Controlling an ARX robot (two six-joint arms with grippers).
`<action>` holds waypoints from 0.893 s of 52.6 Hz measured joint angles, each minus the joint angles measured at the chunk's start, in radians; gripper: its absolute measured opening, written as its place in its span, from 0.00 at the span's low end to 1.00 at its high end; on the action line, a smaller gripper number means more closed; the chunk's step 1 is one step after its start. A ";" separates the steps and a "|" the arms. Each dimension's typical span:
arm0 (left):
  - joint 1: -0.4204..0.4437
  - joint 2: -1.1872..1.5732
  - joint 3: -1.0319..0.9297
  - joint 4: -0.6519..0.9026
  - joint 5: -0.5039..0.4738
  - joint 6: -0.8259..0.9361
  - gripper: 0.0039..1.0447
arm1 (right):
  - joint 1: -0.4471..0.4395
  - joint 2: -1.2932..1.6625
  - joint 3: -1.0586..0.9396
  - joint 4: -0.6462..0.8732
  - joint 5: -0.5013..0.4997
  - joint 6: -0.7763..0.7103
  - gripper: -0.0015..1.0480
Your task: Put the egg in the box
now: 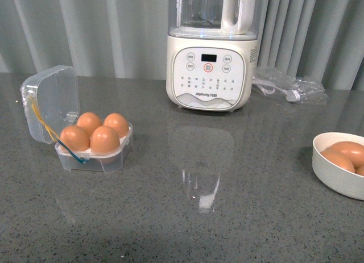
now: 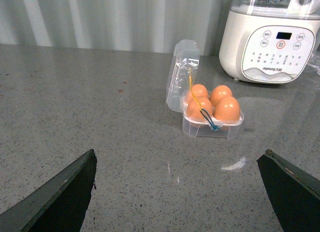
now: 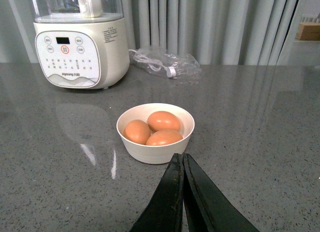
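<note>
Box with raised lid sits at left of the front frame holding four eggs, three more lie in a white bowl at right, left gripper splayed wide, right gripper pinched together on nothing

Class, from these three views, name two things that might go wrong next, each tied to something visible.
All four slots of the box are filled, so another egg from the bowl would have no seat and might roll off. The right gripper is shut close to the bowl; it may nudge it when opening.
</note>
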 joint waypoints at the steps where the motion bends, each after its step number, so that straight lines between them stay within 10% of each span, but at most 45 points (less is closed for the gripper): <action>1: 0.000 0.000 0.000 0.000 0.000 0.000 0.94 | 0.000 0.000 0.000 0.000 0.000 0.000 0.07; 29: 0.000 0.000 0.000 0.000 0.000 0.000 0.94 | 0.000 0.000 0.000 0.000 0.000 0.000 0.93; 47: 0.000 0.000 0.000 0.000 0.000 0.000 0.94 | 0.000 0.000 0.000 0.000 0.000 0.000 0.93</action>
